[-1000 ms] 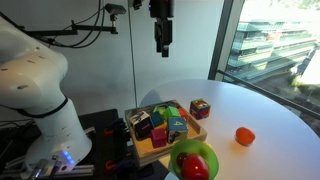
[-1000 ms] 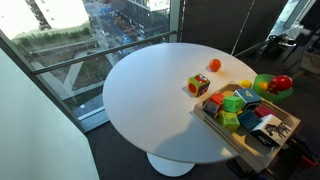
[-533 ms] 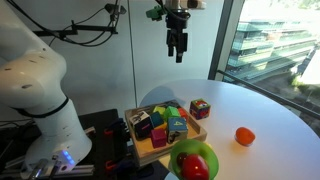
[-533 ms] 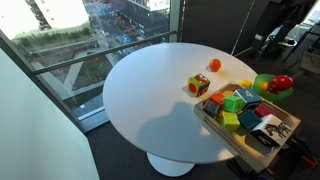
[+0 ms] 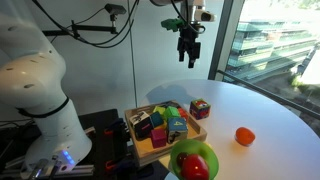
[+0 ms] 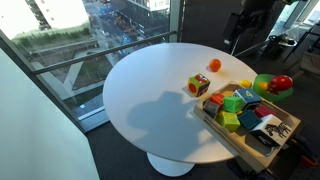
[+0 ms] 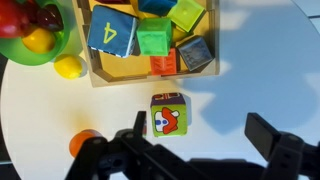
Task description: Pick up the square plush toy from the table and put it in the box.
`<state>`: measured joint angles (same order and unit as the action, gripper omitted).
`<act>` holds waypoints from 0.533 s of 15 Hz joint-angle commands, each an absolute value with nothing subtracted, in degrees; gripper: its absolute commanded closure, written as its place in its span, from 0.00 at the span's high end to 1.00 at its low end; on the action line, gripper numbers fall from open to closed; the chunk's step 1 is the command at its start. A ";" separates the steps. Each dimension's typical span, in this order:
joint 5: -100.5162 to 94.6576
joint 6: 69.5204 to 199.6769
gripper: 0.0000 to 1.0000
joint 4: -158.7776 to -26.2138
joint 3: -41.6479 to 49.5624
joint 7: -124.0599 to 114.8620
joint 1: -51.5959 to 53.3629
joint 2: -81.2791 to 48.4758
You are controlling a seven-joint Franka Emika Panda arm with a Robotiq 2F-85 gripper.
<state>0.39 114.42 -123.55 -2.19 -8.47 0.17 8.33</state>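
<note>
The square plush toy (image 5: pixel 200 108) sits on the round white table just beside the box, and also shows in the other exterior view (image 6: pixel 199 86). In the wrist view the plush toy (image 7: pixel 167 113) shows a green face with a red patch. The box (image 5: pixel 197 127) is a shallow light-wood tray holding several soft cubes; it shows in both exterior views (image 6: pixel 215 131) and in the wrist view (image 7: pixel 125 80). My gripper (image 5: pixel 190 52) hangs high above the table, open and empty. In the wrist view the toy lies near the left finger of the gripper (image 7: pixel 203 135).
An orange ball (image 5: pixel 244 136) (image 6: pixel 214 65) (image 7: pixel 85 141) lies on the table. A green bowl (image 5: pixel 205 155) (image 6: pixel 261 84) (image 7: pixel 20 52) with a red round thing stands next to the box, and a small yellow ball (image 7: pixel 68 67) is beside it. A window wall stands behind.
My gripper has moved sideways from above the box side toward above the plush toy, staying high. It has come into view at the top right of an exterior view.
</note>
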 commanded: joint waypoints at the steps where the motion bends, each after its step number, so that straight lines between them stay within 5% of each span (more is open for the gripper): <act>1: -0.25 116.19 1.00 -118.41 -2.10 -8.26 0.46 2.37; 8: -0.91 121.18 1.00 -113.15 -1.66 -8.54 0.67 -6.45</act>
